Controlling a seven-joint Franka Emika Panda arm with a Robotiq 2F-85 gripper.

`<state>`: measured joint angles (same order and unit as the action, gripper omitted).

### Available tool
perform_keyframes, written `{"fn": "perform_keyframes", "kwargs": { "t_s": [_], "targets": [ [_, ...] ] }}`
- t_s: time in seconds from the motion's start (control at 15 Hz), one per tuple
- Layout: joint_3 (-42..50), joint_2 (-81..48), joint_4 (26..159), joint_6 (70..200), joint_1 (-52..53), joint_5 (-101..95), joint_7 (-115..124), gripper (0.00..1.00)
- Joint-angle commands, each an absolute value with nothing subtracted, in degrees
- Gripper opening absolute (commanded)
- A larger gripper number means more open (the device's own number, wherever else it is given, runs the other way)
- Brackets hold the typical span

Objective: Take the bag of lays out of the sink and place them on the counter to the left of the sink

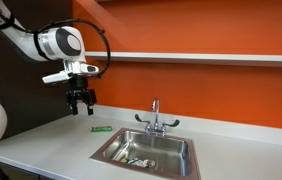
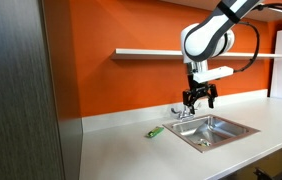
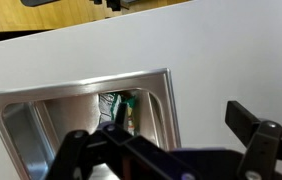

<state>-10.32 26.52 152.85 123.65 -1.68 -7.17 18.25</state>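
Observation:
A small bag with green and white print (image 3: 117, 107) lies in the steel sink (image 3: 41, 120), near its drain end. It shows in both exterior views as a small item on the sink floor (image 1: 136, 158) (image 2: 203, 142). My gripper (image 1: 79, 100) (image 2: 198, 97) hangs in the air above the counter, beside the sink's rim and well above it. In the wrist view the gripper (image 3: 166, 140) has its fingers spread wide with nothing between them. It is open and empty.
A small green object (image 1: 101, 129) (image 2: 154, 132) lies on the grey counter (image 1: 51, 145) beside the sink (image 1: 171, 150). A chrome faucet (image 1: 154, 115) stands behind the basin. An orange wall with a shelf (image 1: 181, 55) runs behind.

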Motion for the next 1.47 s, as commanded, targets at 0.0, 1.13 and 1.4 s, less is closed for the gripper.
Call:
{"fn": "perform_keyframes", "kwargs": {
  "t_s": [0.0,1.13,1.4],
  "targets": [
    [-7.78,20.54,150.22,126.02,-3.52,-9.62,17.72,1.00],
    [3.18,-2.05,142.08,138.62,-5.43,-15.23,13.17,1.00],
    [4.90,-8.14,138.79,141.31,-5.17,-14.43,12.79,1.00]
  ]
}}
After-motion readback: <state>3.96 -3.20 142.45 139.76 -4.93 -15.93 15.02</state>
